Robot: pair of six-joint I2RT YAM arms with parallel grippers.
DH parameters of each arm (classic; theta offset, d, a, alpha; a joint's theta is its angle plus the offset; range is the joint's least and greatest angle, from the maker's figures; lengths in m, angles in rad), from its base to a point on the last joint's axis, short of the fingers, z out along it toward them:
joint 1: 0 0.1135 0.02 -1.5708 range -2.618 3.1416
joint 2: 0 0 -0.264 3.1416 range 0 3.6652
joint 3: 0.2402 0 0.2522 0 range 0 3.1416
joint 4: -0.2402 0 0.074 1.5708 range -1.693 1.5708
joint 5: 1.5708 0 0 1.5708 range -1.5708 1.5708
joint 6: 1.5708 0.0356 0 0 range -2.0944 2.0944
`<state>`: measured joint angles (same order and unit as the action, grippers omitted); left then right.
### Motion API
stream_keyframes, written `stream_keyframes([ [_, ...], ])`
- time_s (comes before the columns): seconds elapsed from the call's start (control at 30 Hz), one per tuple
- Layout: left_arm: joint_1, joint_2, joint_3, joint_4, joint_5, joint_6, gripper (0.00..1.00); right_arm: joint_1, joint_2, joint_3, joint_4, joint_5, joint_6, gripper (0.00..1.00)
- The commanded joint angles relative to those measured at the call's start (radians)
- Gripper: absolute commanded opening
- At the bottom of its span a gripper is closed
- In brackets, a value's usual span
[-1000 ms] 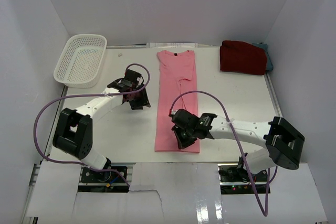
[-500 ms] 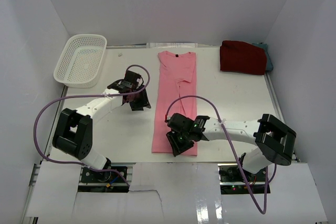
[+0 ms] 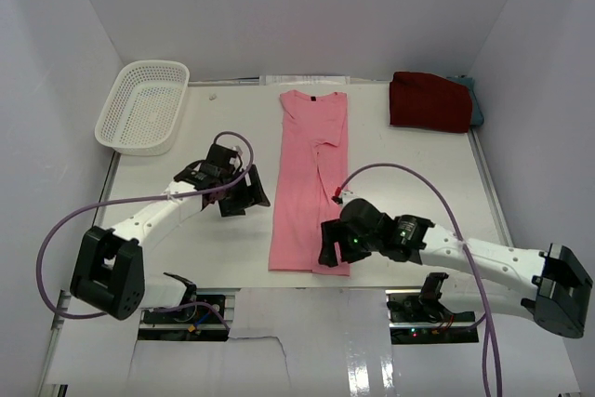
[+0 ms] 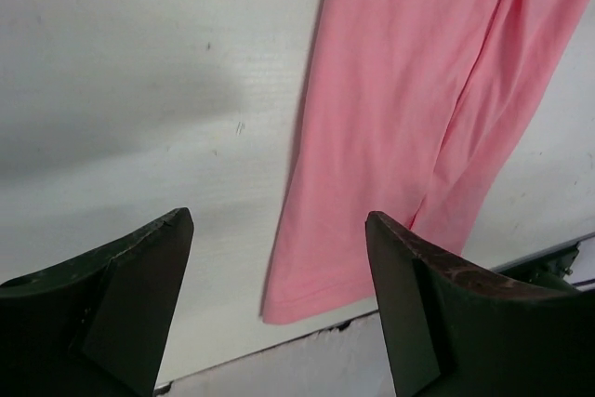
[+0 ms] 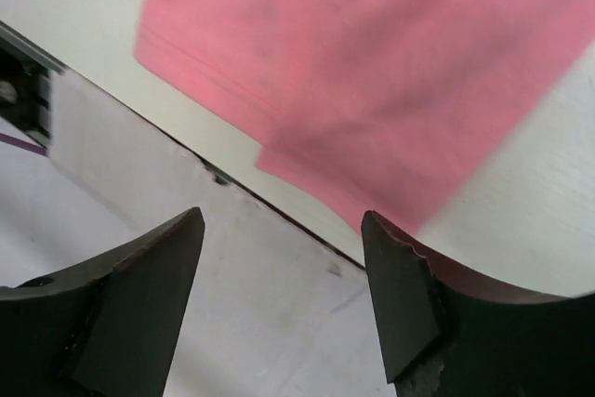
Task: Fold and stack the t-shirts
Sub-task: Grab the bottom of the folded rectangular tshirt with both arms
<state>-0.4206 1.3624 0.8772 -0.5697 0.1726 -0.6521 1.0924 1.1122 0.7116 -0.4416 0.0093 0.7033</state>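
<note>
A white perforated basket is seen at the far left corner of the bench, well apart from the cloth. Nearer the middle, the left end effector is held over bare bench just beside the left edge of the pink shirt. In the left wrist view its fingers are spread apart with nothing between them, and the shirt's near left corner is framed in the gap beyond the tips.

The pink shirt is laid out as a long narrow strip down the middle of the bench – collar at the far end, hem at the near edge. A lengthwise fold is visible along its right side, where one layer overlaps another.

At the shirt's near right corner the right end effector is positioned above the hem. Its fingers are likewise parted and no cloth is gripped – in the right wrist view the hem corner and the near edge of the bench are seen between them. Whether the tips touch the cloth cannot be told.

In the far right corner a dark red shirt is placed as a folded bundle. A teal-grey shirt is only partly seen at the bundle's right side, against the wall
</note>
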Motion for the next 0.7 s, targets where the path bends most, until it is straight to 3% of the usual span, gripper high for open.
stream_keyframes([
  [0.0,0.002,-0.098,-0.078,0.001,0.073,-0.027,0.86,-0.005,-0.110,-0.133,0.018,0.077,0.113,0.73],
  [0.03,-0.001,-0.123,-0.121,0.004,0.077,-0.030,0.86,-0.009,-0.161,-0.161,0.020,0.098,0.157,0.50],
  [0.2,-0.079,-0.146,-0.199,0.013,0.068,-0.073,0.89,-0.035,-0.229,-0.230,0.027,0.106,0.191,0.61],
  [0.43,-0.132,-0.100,-0.305,0.160,0.106,-0.155,0.89,-0.120,-0.134,-0.293,0.116,-0.057,0.190,0.56],
  [0.57,-0.156,-0.068,-0.330,0.221,0.105,-0.184,0.88,-0.169,-0.132,-0.353,0.187,-0.106,0.202,0.49],
  [0.67,-0.171,-0.054,-0.340,0.261,0.110,-0.204,0.86,-0.206,-0.137,-0.388,0.213,-0.143,0.200,0.49],
])
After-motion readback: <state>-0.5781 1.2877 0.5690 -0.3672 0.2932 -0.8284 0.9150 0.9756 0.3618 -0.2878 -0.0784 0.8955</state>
